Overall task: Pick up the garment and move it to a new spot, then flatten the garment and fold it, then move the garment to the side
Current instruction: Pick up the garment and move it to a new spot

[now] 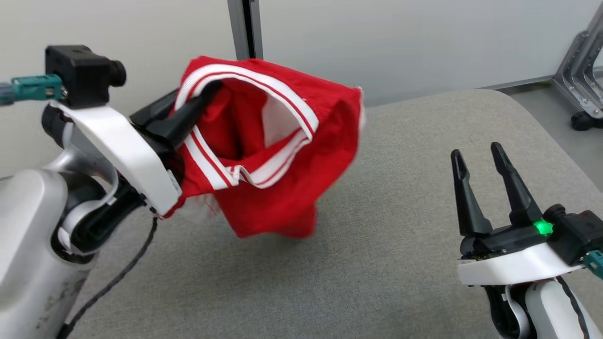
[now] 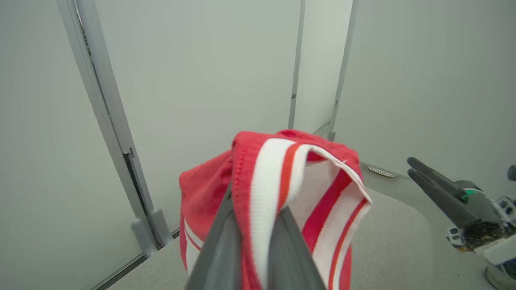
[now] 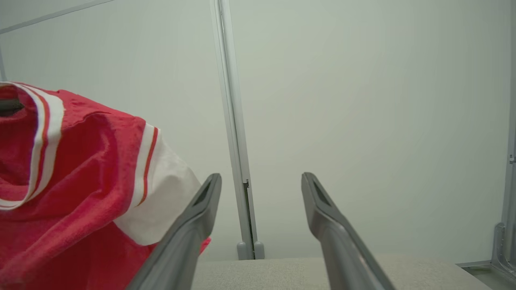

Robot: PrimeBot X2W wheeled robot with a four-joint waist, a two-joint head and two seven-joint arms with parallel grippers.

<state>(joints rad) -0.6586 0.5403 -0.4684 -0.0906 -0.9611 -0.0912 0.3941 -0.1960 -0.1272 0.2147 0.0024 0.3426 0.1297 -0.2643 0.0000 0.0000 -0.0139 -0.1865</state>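
Garment (image 1: 282, 155) held aloft above the grey bench (image 1: 400, 212), at the left of the head view. Left claw (image 1: 207, 94) clamped on the white-and-red striped band; the rest hangs slack. Its blurred lower edge is near the bench, and contact cannot be told. Right claw (image 1: 476, 150) apart and empty, well to the right.

Judged handling: light, soft knit that sags and bunches from one hold. A second hold on the band or a hem, away from the first, should spread it.

Left wrist view: band pinched between both fingers, a grip half hidden by cloth in the head view. Right wrist view: a white panel facing the right claw.
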